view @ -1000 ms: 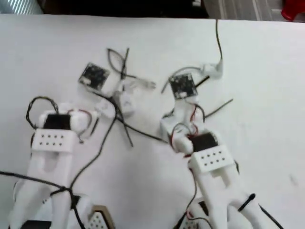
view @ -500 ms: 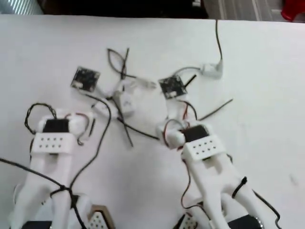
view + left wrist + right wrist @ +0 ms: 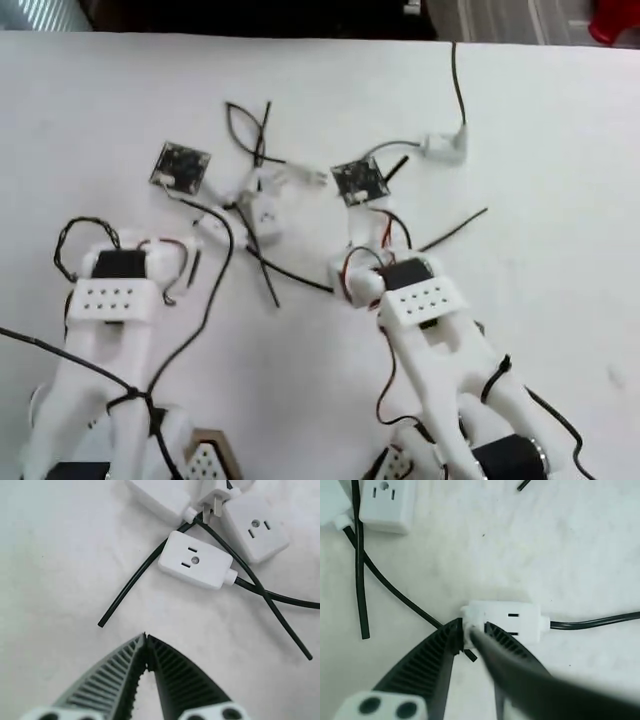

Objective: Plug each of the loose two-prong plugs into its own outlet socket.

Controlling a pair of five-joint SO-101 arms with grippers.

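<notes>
- The white table [image 3: 560, 300] holds most pieces loose. One plug looks seated, at the back right, so I judge the task partly done.
- The white right arm [image 3: 430, 330] sits further out and more to the left than a second ago. Over the last half second it hardly shifts.
- The white left arm [image 3: 105, 310] has drawn back a little over the same second.
- The white rectangular socket block [image 3: 512, 621], with a black cord at its far end, lies flat, and the slots on its top face are empty.
- Two more white socket blocks, one near [image 3: 196, 560] and one behind [image 3: 255, 527], also show empty slots.
- The corded white socket [image 3: 443, 148] lies well apart and has not moved.
- The right gripper [image 3: 469, 629] has its jaws pinched narrow on what looks like a small white plug body [image 3: 470, 620]. That piece touches the end of the first block and is not in its slots.
- The left gripper [image 3: 146, 642] has its jaws pressed together on nothing, just above the bare table and near the cluster.
- The white two-prong plug [image 3: 215, 502] lies among the blocks with its prongs bare, so it is yet to be plugged in.
</notes>
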